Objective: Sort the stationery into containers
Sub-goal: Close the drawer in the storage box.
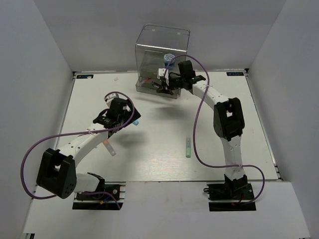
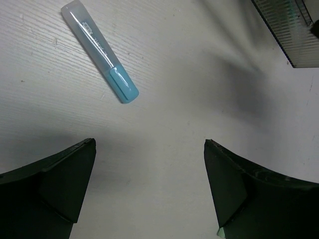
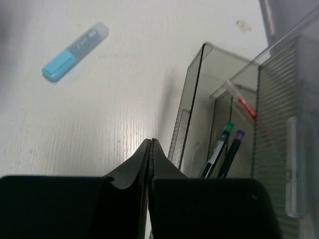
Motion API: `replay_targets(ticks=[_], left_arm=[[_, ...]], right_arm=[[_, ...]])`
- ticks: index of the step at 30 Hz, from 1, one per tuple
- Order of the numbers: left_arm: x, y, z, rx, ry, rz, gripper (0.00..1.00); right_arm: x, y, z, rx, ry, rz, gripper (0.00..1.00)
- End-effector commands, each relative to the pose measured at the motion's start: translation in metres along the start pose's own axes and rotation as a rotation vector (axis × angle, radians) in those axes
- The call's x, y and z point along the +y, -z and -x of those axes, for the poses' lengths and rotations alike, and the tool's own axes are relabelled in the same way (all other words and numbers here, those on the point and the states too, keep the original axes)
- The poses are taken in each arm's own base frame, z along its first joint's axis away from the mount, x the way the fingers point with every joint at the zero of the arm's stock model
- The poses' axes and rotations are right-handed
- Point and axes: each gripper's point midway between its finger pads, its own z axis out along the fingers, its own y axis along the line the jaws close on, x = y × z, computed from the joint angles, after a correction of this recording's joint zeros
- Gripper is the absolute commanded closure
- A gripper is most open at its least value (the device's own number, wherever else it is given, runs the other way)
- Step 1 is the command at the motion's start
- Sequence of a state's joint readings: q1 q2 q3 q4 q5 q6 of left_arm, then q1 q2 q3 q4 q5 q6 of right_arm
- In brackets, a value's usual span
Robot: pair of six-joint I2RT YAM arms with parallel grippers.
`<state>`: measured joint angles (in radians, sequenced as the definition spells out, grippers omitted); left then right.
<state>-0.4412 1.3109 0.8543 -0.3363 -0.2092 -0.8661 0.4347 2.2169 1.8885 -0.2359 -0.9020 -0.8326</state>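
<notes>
The clear container [image 1: 162,50] stands at the back of the table, with a blue-white pot [image 1: 170,59] inside it. My right gripper [image 1: 163,88] hovers at its front, shut with nothing in it [image 3: 151,142]. Beside the right gripper, the grey-tinted compartments [image 3: 199,99] hold a green-tipped pen [image 3: 221,144], a purple-tipped pen [image 3: 233,145] and a red pen [image 3: 245,106]. My left gripper [image 1: 129,116] is open [image 2: 149,144] above bare table, just short of a white marker with a blue cap [image 2: 99,50]. The right wrist view also shows this marker [image 3: 75,51].
A green marker [image 1: 188,147] lies in the middle right of the table. An orange-capped white marker [image 1: 109,147] lies beside the left arm. The container's corner [image 2: 289,30] is in the left wrist view's upper right. White walls enclose the table.
</notes>
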Motion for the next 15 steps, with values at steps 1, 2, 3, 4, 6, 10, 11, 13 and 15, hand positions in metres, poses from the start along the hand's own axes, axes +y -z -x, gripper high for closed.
replay_targets(ticks=[1, 2, 3, 4, 6, 10, 11, 13, 15], left_arm=[[-0.010, 0.008, 0.010, -0.030, 0.019, -0.041, 0.01], [-0.010, 0.008, 0.010, -0.030, 0.019, -0.041, 0.01], [-0.010, 0.008, 0.010, -0.030, 0.019, -0.041, 0.01], [-0.010, 0.008, 0.010, -0.030, 0.019, -0.041, 0.01], [-0.010, 0.008, 0.010, -0.030, 0.019, -0.041, 0.01], [-0.012, 0.008, 0.012, -0.036, 0.030, -0.048, 0.01], [-0.013, 0.008, 0.012, -0.035, 0.042, -0.048, 0.01], [-0.019, 0.005, 0.014, -0.041, 0.055, -0.070, 0.01], [-0.026, 0.005, 0.014, -0.041, 0.069, -0.107, 0.01]], right_arm=[[0.005, -0.007, -0.034, 0.101, -0.018, 0.004, 1.00], [0.002, -0.008, -0.038, 0.111, -0.014, -0.008, 1.00], [-0.003, -0.007, -0.047, 0.152, -0.014, -0.041, 1.00], [-0.003, -0.007, -0.050, 0.160, -0.013, -0.048, 1.00], [-0.012, -0.007, -0.057, 0.195, 0.006, -0.099, 1.00], [-0.033, -0.003, -0.065, 0.256, 0.024, -0.229, 1.00], [-0.041, -0.005, -0.060, 0.248, 0.052, -0.267, 1.00], [-0.060, 0.003, -0.061, 0.276, 0.074, -0.387, 1.00], [-0.068, 0.008, -0.063, 0.305, 0.073, -0.448, 1.00]])
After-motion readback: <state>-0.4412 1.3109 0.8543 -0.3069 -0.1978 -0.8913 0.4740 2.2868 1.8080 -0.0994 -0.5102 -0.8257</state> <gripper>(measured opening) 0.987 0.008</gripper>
